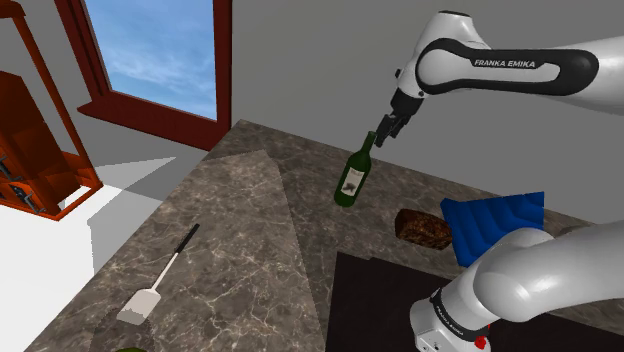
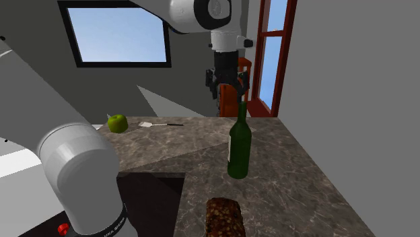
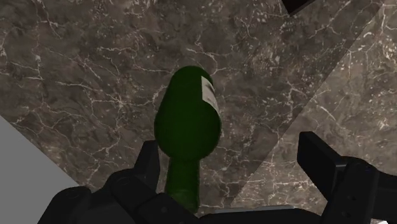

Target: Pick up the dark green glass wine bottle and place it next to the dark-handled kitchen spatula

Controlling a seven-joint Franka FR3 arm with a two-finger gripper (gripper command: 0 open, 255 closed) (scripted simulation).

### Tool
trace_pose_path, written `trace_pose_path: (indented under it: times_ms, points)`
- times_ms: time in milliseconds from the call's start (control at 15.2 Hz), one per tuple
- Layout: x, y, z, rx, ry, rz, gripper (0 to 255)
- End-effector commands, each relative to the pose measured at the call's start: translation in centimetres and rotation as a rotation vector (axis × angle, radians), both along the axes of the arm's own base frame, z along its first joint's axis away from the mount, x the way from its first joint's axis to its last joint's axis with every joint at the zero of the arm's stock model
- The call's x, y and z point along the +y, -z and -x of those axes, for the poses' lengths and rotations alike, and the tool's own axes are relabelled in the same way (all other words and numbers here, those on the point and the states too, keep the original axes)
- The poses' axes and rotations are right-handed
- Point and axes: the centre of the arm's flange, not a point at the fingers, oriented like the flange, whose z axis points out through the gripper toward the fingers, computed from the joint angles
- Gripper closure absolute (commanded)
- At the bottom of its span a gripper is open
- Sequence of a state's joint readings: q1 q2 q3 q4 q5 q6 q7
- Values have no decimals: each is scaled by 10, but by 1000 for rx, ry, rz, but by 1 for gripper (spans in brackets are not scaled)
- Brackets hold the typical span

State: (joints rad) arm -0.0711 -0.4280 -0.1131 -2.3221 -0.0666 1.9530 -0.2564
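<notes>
I'm at the grasp: jaws wide, not touching the green wine bottle (image 1: 352, 180), whose neck stands between them, off-centre. Next I'd centre, close, then lift toward the spatula (image 1: 152, 288).

The tall dark green glass bottle (image 3: 188, 124) looks smooth and glossy; its pale label (image 3: 208, 90) is matt. The brown veined countertop (image 1: 230, 230) reads as polished marble. The dark brown loaf-shaped block (image 1: 422, 228) has a rough, crumbly surface. The red-brown window frame (image 1: 150, 110) looks like smooth wood.
</notes>
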Motion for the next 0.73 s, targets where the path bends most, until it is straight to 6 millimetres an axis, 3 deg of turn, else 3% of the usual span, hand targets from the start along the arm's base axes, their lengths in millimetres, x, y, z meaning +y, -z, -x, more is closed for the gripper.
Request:
trace_pose_path:
  times_ms: [0,132,660]
  points:
    - [-13,6,-18,-27,7,1,0]
    - [-26,10,-37,-53,14,2,0]
    - [-29,51,-43,-56,15,2,0]
